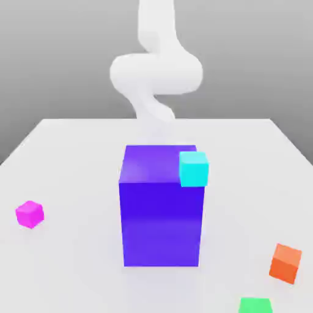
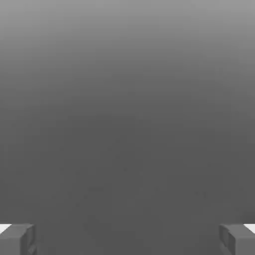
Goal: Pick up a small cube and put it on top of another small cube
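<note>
A smooth, pale bench (image 1: pixel 73 159) with a faint sheen carries five plain, flat-coloured blocks with crisp edges. In the middle stands a big blue-violet block (image 1: pixel 160 214), a tall box shape whose front face is darker than its lighter, glossy top. A cyan cube (image 1: pixel 194 168) shows at the block's upper corner on the exterior view's right, overlapping the top edge; whether it rests on the block or sits behind it cannot be told.

The small magenta cube (image 1: pixel 29 214) lies on the bench well apart from the big block, towards the exterior view's left, turned slightly so two sides and the top show. An orange cube (image 1: pixel 285 263) sits tilted to the viewer near the front on the exterior view's right. Just beside it, nearer the front edge, a green cube (image 1: pixel 255 305) is cut off by the frame, only its top part visible.

Behind the big block rises the white arm (image 1: pixel 156 70), soft and blurred, a rounded, curving form whose lower part is hidden by the block and whose top runs out of the frame.

In the hand view the gripper (image 2: pixel 127 239) shows as two grey, blocky fingertips (image 2: pixel 17 239) at opposite edges, set wide apart with nothing between them, against a plain grey backdrop.
</note>
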Available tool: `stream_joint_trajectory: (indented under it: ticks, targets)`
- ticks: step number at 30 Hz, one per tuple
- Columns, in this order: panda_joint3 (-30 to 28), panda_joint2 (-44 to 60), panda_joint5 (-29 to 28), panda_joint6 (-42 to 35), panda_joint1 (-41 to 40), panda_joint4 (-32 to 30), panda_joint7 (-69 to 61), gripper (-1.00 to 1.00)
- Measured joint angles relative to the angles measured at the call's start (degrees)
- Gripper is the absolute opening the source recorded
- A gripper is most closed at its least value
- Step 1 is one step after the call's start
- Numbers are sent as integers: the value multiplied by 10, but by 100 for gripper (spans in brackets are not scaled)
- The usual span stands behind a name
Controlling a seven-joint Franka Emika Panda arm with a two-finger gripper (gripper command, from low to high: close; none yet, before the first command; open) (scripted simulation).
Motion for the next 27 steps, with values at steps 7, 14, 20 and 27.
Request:
stream_joint_trajectory:
  ticks: [7, 14, 20, 27]
  targets:
    - [-10, 121, -25, 70, -122, -57, 156, 0]
    - [-39, 239, -46, 139, -226, -113, 305, 0]
    - [-83, 340, -44, 198, -296, -160, 419, 0]
    - [-120, 460, 32, 268, -385, -216, 498, 0]
